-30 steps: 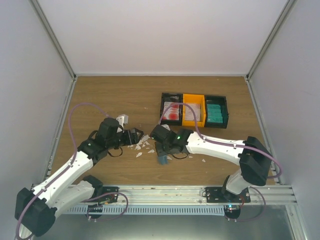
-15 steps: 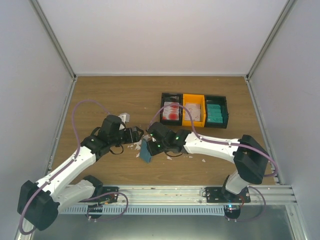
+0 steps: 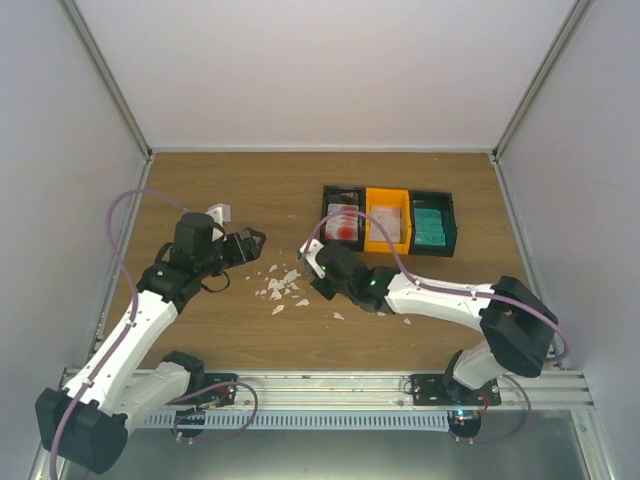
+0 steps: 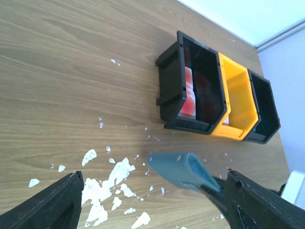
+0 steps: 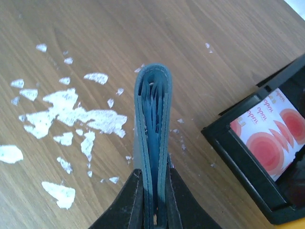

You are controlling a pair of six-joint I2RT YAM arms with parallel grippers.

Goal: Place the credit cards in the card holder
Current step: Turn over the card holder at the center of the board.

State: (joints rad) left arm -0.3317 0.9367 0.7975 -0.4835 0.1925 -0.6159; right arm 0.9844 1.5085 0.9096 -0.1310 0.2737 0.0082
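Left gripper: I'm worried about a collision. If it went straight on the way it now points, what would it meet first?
Probably the card holder, which the right gripper holds right ahead of the open left gripper. Depth is unclear, so it might miss it and reach the white scraps.

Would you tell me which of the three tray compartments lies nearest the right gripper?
The left-hand black compartment, holding red-blotched white cards, sits nearest the right gripper; the orange middle compartment and the teal-card compartment lie farther.
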